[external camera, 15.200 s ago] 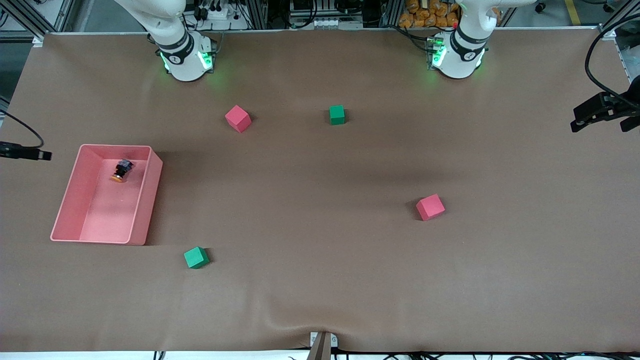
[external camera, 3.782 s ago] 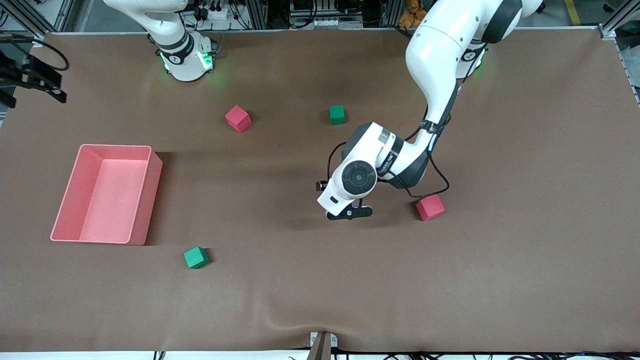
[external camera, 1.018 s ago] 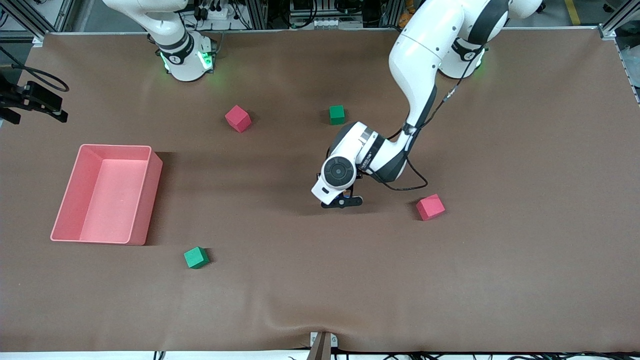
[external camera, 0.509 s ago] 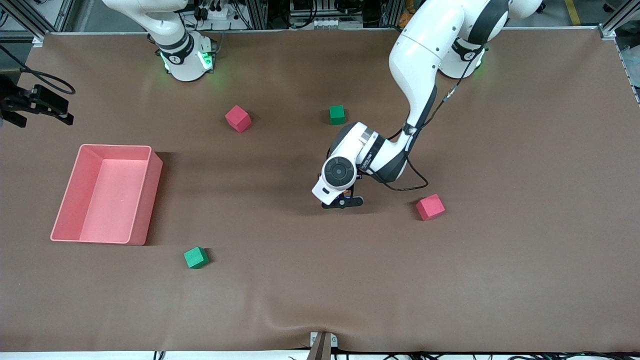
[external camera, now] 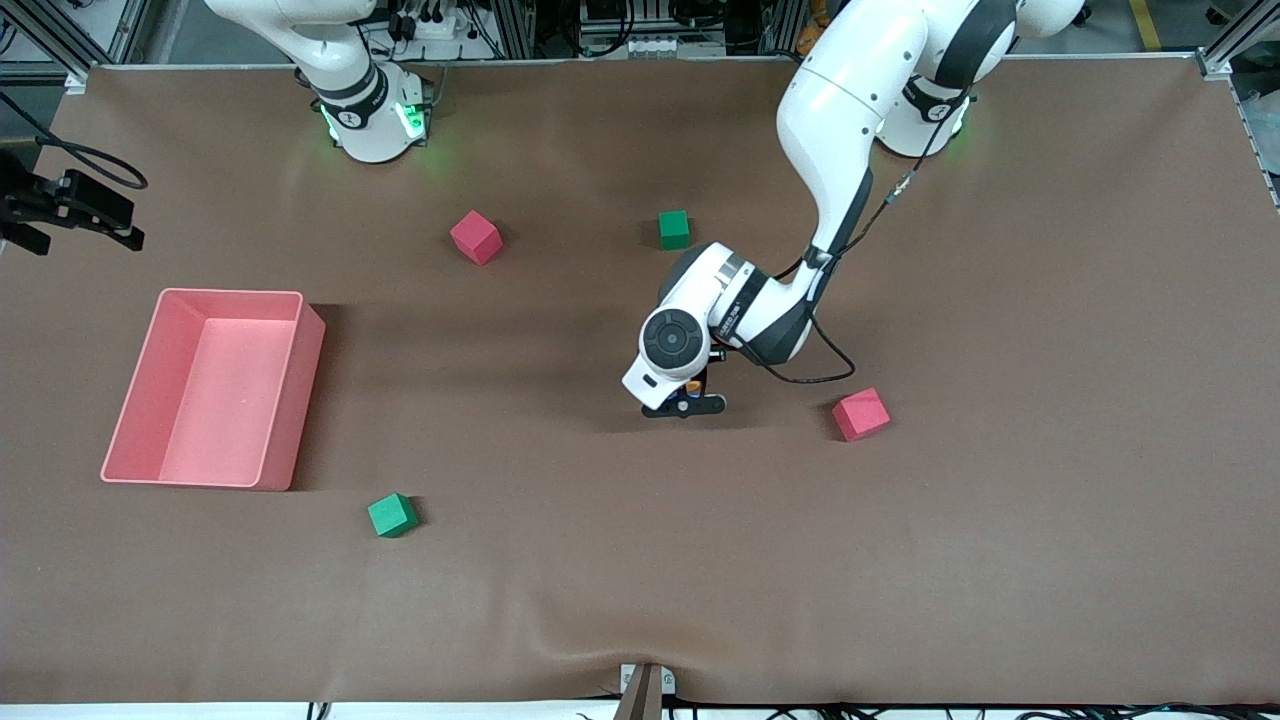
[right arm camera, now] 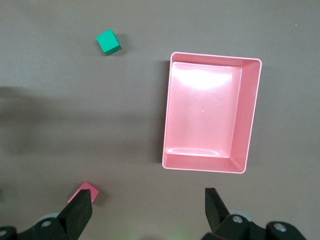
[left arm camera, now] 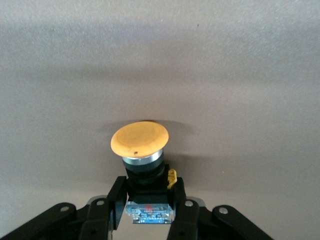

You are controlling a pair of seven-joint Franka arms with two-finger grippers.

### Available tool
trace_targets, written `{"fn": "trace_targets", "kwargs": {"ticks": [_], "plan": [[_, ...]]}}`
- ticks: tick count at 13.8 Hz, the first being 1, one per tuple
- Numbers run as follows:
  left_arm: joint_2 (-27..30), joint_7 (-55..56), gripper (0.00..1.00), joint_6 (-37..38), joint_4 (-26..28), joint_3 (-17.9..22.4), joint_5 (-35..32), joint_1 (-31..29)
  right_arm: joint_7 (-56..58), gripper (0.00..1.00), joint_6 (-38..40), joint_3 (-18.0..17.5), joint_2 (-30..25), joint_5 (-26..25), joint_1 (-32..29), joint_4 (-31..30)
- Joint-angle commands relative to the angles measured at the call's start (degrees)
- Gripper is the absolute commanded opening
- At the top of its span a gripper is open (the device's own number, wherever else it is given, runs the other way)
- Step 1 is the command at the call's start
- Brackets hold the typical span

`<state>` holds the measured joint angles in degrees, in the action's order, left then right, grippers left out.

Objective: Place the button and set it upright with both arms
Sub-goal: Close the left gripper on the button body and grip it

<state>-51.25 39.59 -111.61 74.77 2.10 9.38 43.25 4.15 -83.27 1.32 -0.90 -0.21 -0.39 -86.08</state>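
The left gripper [left arm camera: 147, 210] is low over the middle of the table [external camera: 1000, 520], its fingers [left arm camera: 116, 200] pinched on the black body of the button [left arm camera: 140, 145]. The button lies on its side with its round orange cap pointing sideways (smooth and slightly domed, a metal ring behind it), between the green cube [external camera: 674, 229] near the arms' bases and the red cube [external camera: 860, 414] toward the left arm's end. The right gripper [right arm camera: 147, 212] waits high above the pink tray [right arm camera: 250, 115], its fingers spread wide and holding nothing. The tray is a glossy rectangular tub; the table cover is matte brown.
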Motion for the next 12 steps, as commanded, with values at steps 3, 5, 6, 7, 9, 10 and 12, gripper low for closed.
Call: {"fn": "trace_targets", "kwargs": {"ticks": [3,5,6,7,9,10,12], "plan": [[2.1,4.3,0.16,-0.4,-0.4,1.8,-1.7,0.9,-0.5,1.00,0.1,-0.2,-0.1,0.4,0.2,0.7],[3.3,6.8,0.17,-0.4,-0.3,1.7,-6.8,1.2,-0.6,1.00,0.1,-0.2,-0.1,0.4,0.4,0.7],[3.4,9.4,0.17,-0.4,-0.4,1.7,-10.2,2.4,-0.5,1.00,0.1,-0.2,-0.1,0.4,0.4,0.7],[3.5,12.7,0.17,-0.5,-0.6,1.8,-12.7,3.6,-0.5,1.00,0.1,-0.2,-0.1,0.3,0.4,0.7],[3.6,18.1,0.16,-3.1,-1.2,1.7,-14.8,4.3,0.0,1.00,0.5,-0.2,-0.1,0.3,0.2,0.7],[3.6,20.8,0.16,-4.0,-1.2,1.9,-15.4,5.7,0.1,1.00,0.5,-0.2,-0.1,0.4,0.1,0.7],[3.6,28.2,0.13,-5.5,-1.5,3.2,-19.6,8.3,0.3,1.00,0.5,-0.2,-0.1,0.1,0.1,0.7]]}}
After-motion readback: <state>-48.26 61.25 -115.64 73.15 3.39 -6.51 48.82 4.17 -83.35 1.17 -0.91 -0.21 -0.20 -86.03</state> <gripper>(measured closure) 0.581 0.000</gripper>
